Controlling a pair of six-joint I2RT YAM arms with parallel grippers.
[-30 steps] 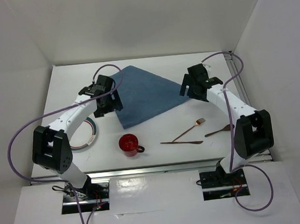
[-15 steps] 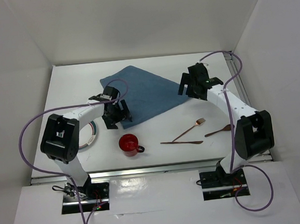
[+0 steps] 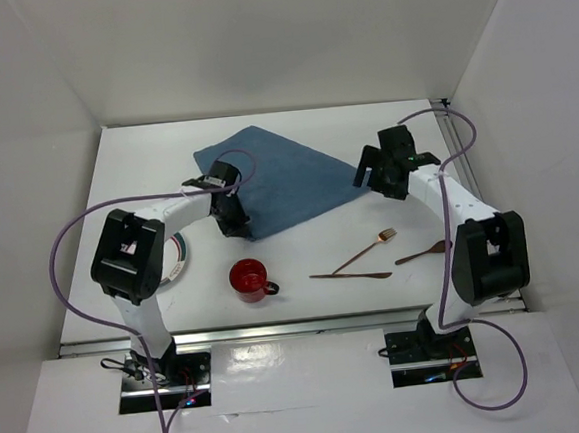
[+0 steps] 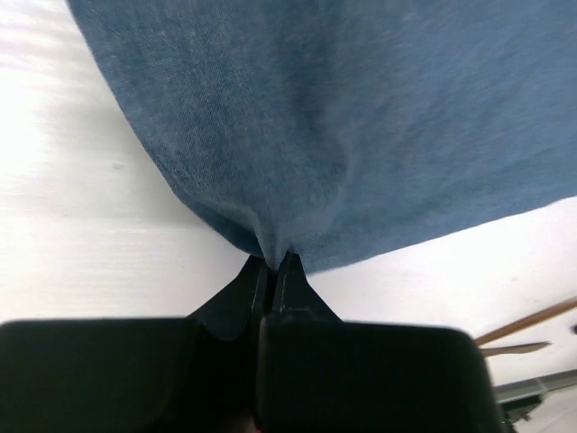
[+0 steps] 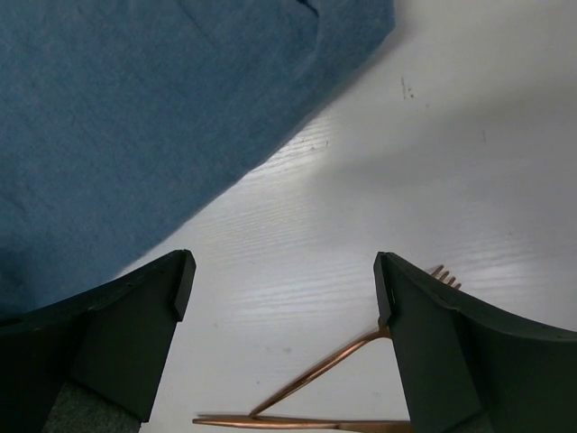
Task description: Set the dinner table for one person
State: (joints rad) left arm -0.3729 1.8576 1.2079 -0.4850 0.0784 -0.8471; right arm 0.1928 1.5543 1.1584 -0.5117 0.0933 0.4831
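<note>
The white desk [image 3: 141, 173] fills the middle of the overhead view, with walls on three sides, and everything lies on it. A blue cloth [image 3: 281, 177] is spread at an angle across its far half. The left hand [image 4: 273, 262] is pinched tight on the cloth's near corner — the fabric puckers up between the closed fingers. The right hand [image 5: 284, 271] hangs over bare desk just beside the cloth's right corner, spread wide and holding nothing. Near the front edge a red mug [image 3: 249, 277] stands between a striped plate [image 3: 178, 260] — partly hidden under the left arm — and the cutlery. There a copper fork [image 3: 366, 252] lies on a slant, its handle end reaching a knife [image 3: 351, 275]. A spoon [image 3: 423, 253] lies near them on the right.
</note>
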